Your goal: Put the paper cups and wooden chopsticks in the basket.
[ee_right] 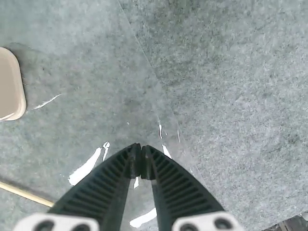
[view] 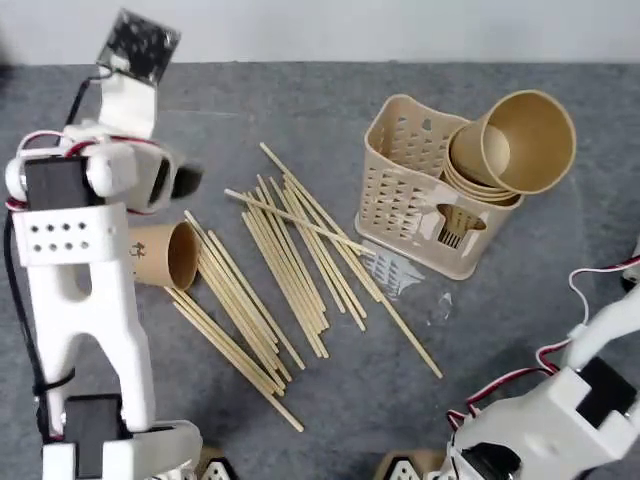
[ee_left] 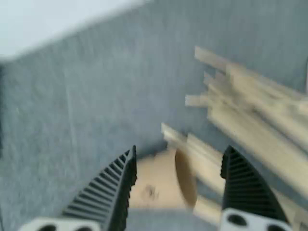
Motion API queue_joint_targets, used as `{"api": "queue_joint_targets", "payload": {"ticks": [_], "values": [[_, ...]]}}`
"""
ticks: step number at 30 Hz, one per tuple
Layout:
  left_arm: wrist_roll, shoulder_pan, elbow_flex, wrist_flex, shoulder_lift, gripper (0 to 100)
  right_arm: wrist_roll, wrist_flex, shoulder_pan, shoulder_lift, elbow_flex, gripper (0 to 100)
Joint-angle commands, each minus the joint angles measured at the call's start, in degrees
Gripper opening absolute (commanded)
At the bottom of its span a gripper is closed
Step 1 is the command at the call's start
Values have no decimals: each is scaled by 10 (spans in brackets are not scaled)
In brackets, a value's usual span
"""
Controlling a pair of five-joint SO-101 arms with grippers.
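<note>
— Grey felt covers the whole desk on my feed. How do your claws stand?

— I've got my left claw spread wide with nothing gripped. Between its jaws I see a paper cup lying on its side on the felt below. My right claw is pressed closed on nothing, over felt marked with white flecks.

— And farther out?

— From above, that cup's open mouth faces the wooden chopsticks and touches the nearest of them. They lie loose and scattered across the middle of the desk. Past them stands the basket, beige and perforated, with a stack of paper cups tilted in it, the top one leaning out over the rim. A few sticks run close beside the basket's wall.
</note>
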Motion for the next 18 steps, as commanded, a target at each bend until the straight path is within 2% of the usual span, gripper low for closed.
{"api": "queue_joint_targets", "payload": {"ticks": [1, 6, 10, 18], "values": [[-55, -27, 22, 17, 22, 268, 2, 22, -7, -40, -28, 9], [-105, -40, 59, 16, 82, 268, 3, 22, -4, -40, -27, 9], [-113, -40, 73, 14, 135, 268, 5, 22, -3, -40, -27, 9], [-112, -73, 76, -66, 202, 235, 5, 22, -3, -40, -27, 9]]}}
